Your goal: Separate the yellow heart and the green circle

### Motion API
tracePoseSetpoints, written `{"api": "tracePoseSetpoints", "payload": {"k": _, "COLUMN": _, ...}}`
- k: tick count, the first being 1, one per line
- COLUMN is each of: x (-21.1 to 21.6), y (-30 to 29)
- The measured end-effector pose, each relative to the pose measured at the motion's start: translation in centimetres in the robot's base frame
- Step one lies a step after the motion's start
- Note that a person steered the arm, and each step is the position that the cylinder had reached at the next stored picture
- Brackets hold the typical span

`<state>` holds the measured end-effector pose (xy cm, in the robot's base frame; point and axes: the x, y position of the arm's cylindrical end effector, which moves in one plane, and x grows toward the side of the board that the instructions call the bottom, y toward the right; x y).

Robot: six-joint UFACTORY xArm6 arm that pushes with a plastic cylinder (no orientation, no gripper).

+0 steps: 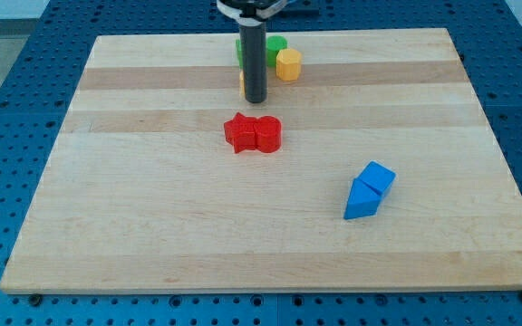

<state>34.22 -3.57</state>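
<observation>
My tip rests on the board near the view's top centre, and the rod stands in front of a small cluster of blocks. A thin sliver of a yellow block shows at the rod's left edge, just above the tip; its shape is hidden. A green block shows to the right of the rod, and more green shows to its left; the rod hides whether this is one block or two. A yellow hexagon-like block sits to the right of the rod, touching the green block.
Two red blocks, a star and a rounded one, touch each other just below my tip. A blue cube and a blue triangle sit together at the lower right. The wooden board lies on a blue perforated table.
</observation>
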Motion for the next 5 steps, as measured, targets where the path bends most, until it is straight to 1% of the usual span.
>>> {"api": "tracePoseSetpoints", "payload": {"k": 1, "x": 0.0, "y": -1.6}}
{"api": "tracePoseSetpoints", "payload": {"k": 2, "x": 0.0, "y": -1.3}}
{"api": "tracePoseSetpoints", "payload": {"k": 5, "x": -3.5, "y": -0.5}}
